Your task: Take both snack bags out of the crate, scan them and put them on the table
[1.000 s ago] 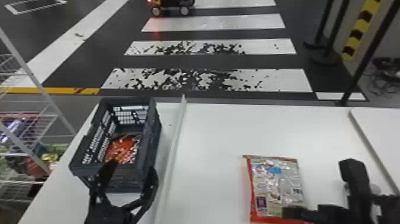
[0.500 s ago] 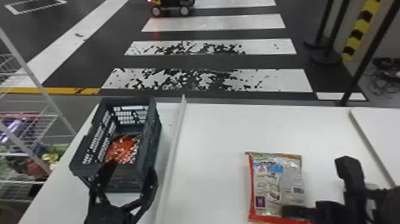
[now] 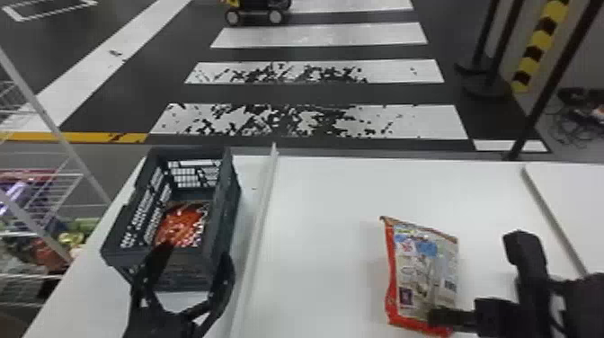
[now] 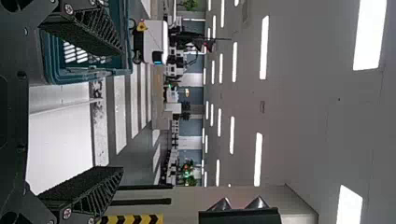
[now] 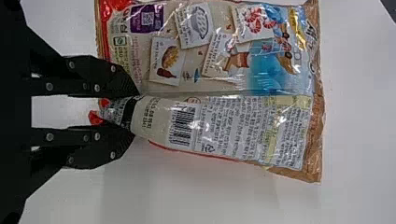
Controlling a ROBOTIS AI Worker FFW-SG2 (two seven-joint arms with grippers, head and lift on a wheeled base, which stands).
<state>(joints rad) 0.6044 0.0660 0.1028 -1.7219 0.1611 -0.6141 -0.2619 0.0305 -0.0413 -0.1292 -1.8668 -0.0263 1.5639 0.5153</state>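
One orange-red snack bag (image 3: 179,227) lies down inside the crate (image 3: 227,193), whose walls keep it contained until its turn. The left gripper (image 3: 196,251) waits at the crate's near end, its two fingers well apart with nothing between them, presumably posted there for that bag. Then comes a pale strip (image 3: 265,202) running along the table (image 3: 323,211), dividing the crate's side from the open work area. Right of it, the other bag (image 3: 422,265) is held with its printed back turned up, likely so the barcode (image 5: 181,125) can be read. The right gripper (image 5: 135,114) is clamped on one end only, bunching the film there, which leaves most of the back uncovered; a crease beside the code could still spoil a scan. Whether this bag touches the table, I cannot tell.
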